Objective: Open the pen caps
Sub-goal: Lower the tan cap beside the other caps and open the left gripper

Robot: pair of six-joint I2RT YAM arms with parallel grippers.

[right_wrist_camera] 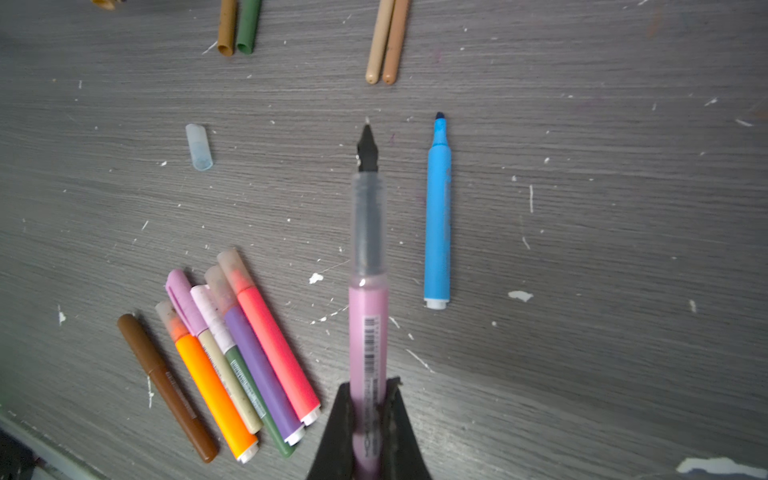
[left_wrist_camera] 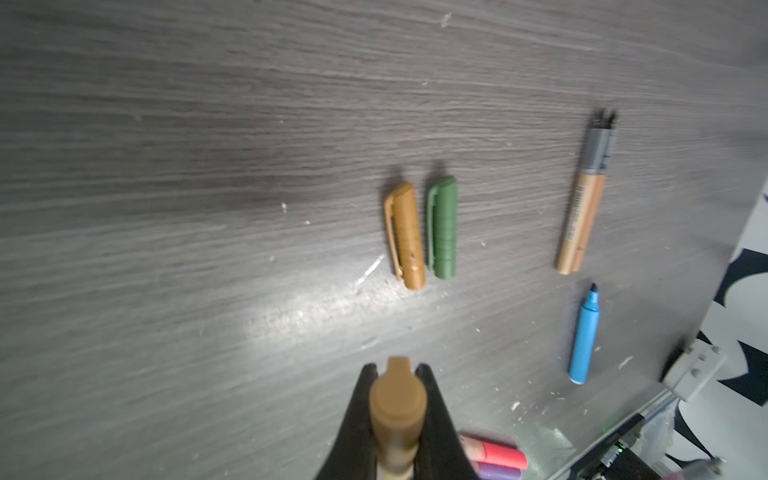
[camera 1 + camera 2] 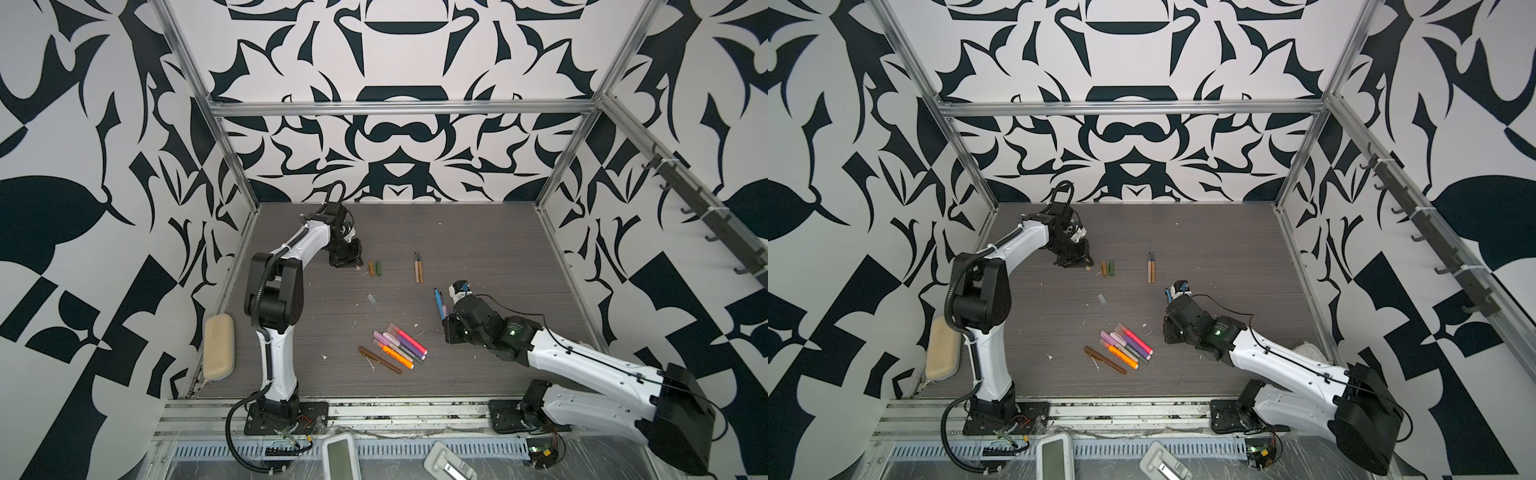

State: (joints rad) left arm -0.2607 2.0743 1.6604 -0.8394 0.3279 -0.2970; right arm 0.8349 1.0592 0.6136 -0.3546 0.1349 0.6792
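My left gripper [image 2: 397, 370] is shut on a tan pen cap [image 2: 397, 405], seen end-on with its clip up. It hovers at the table's far left [image 3: 347, 259], just left of a gold cap [image 2: 405, 237] and a green cap [image 2: 442, 226] lying side by side. My right gripper [image 1: 369, 384] is shut on a pink pen [image 1: 368, 324] whose black nib is bare. It is low over the table beside an uncapped blue pen [image 1: 437, 216]. Two uncapped tan pens [image 3: 418, 270] lie at the back. A translucent cap [image 1: 198, 146] lies alone. Several capped pens [image 1: 232, 353] lie bunched together.
A beige pouch [image 3: 219, 352] lies along the table's left edge. White scraps speckle the grey wood-grain table [image 3: 498, 249]. Metal frame posts and patterned walls close in the table on three sides. Two pale devices [image 3: 338, 455] lie in front of the arm bases.
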